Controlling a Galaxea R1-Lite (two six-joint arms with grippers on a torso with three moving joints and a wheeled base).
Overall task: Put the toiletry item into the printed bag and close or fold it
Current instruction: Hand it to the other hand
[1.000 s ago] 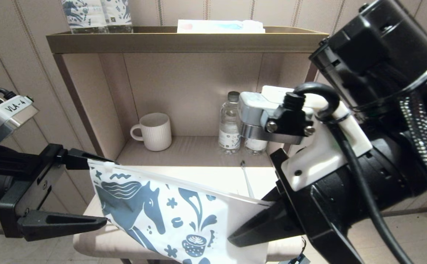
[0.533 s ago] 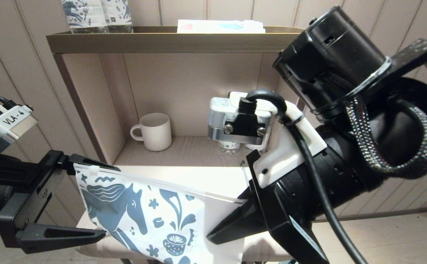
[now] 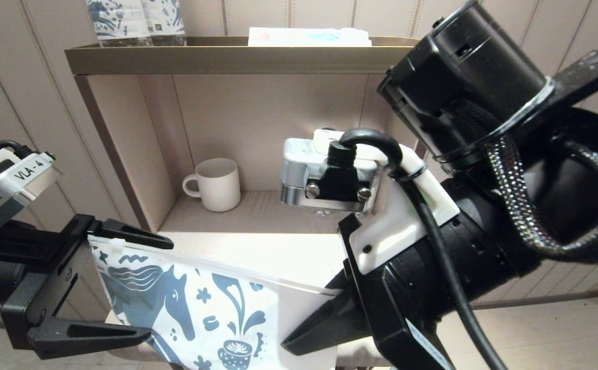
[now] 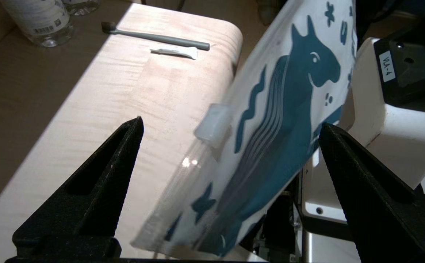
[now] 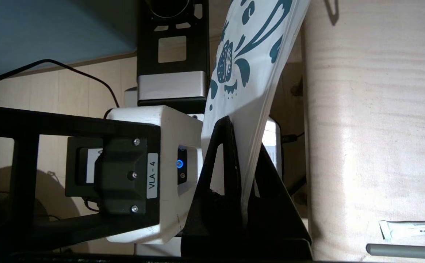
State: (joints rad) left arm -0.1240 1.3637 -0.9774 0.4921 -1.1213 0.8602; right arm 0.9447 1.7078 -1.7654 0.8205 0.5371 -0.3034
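Note:
The printed bag (image 3: 201, 303), white with a dark blue horse, hangs in the air over the front of the table. My right gripper (image 5: 245, 146) is shut on its right edge and shows low in the head view (image 3: 309, 334). My left gripper (image 4: 230, 122) is open. Its fingers stand on either side of the bag's left end, where a clear zip slider (image 4: 214, 124) sits, and they do not touch it. The toiletry item, a slim toothbrush (image 4: 157, 35) with a dark head, lies on the table's far side. In the head view my right arm hides it.
A small white sachet (image 4: 176, 53) lies beside the toothbrush. A ribbed white mug (image 3: 217, 184) stands in the shelf niche, and clear water bottles (image 4: 37, 22) stand near the toothbrush. The shelf top (image 3: 237, 56) carries printed bottles (image 3: 134, 20) and a flat packet (image 3: 309, 37).
My right arm has carried the bag to the left. The left gripper has stayed open around the bag's slider end. My right wrist now hides the bottles in the niche.

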